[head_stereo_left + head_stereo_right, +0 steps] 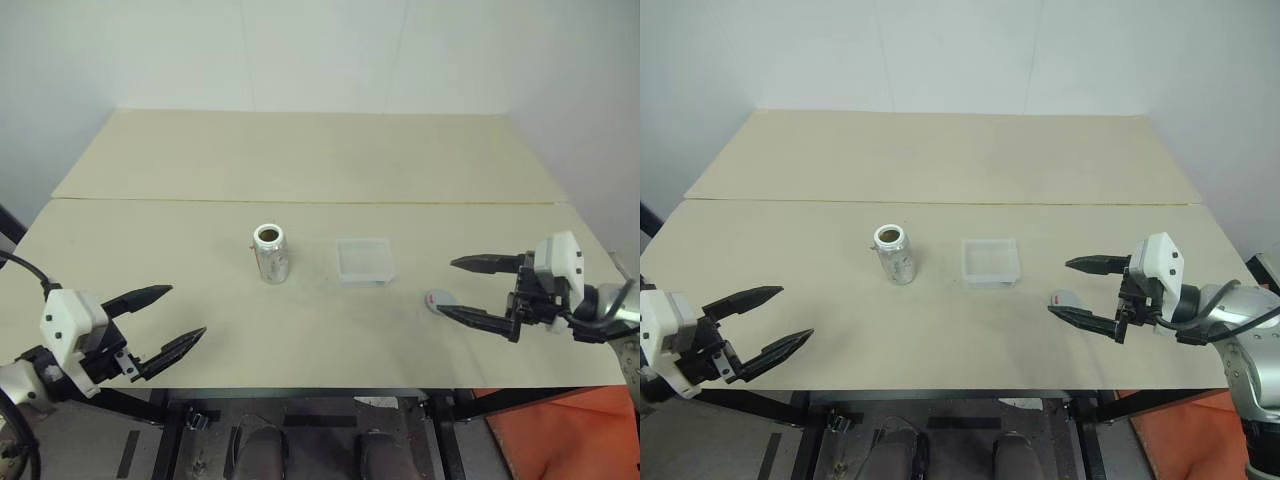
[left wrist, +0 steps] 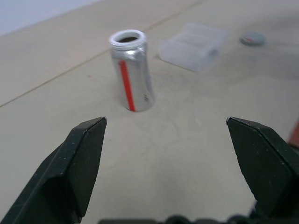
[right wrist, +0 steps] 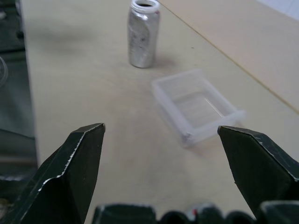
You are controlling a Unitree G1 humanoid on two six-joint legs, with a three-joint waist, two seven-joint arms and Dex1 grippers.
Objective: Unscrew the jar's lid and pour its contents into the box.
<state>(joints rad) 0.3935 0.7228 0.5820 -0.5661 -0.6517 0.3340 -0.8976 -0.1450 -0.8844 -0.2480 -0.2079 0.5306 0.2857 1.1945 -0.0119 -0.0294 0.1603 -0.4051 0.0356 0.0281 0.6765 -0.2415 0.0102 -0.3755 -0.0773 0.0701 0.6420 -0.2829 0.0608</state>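
Pale beige table (image 1: 300, 170) against a white wall, and you've got both arms low at its near edge. Left gripper (image 1: 165, 320) gapes wide, nothing in it; right gripper (image 1: 478, 290) too. The box (image 1: 364, 260) sits mid-table, the jar (image 1: 270, 253) upright just beside it, mouth open. The lid (image 1: 437, 299) lies off by your right gripper, so unscrewing looks done: next, grasp the jar and tip it over the box

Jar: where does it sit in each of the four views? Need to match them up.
Left eye view: jar upright, table centre, lid off.
Right eye view: centre-left.
Left wrist view: beyond the open fingers, red stripe facing the camera.
Right wrist view: far end.
Shared landmark: the clear box, which stands beside it, apart.
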